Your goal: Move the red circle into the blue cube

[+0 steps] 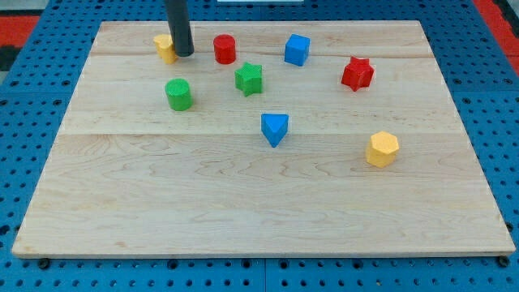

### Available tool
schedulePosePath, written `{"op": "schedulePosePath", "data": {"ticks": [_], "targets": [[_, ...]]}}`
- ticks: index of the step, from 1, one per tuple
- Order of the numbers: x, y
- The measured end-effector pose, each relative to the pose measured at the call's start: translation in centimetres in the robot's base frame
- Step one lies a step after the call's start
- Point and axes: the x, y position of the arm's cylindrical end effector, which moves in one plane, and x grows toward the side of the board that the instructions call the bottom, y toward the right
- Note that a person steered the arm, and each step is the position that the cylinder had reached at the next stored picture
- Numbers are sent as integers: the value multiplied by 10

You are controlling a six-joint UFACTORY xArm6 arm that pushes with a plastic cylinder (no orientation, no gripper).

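The red circle (225, 49), a short red cylinder, stands near the view's top, left of centre. The blue cube (297, 49) stands to its right with a clear gap between them. My tip (184, 53) rests on the board left of the red circle, a short gap away, and right beside a yellow block (165, 48) that the rod partly hides.
A green star (249, 78) lies below and between the red circle and the blue cube. A green cylinder (178, 94), a blue triangular block (274, 128), a red star (357, 73) and a yellow hexagon (382, 149) also sit on the wooden board (243, 203).
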Motion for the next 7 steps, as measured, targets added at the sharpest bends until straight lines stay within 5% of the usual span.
{"op": "schedulePosePath", "data": {"ticks": [2,5,7], "targets": [[0,13],[-3,110],[-4,111]]}}
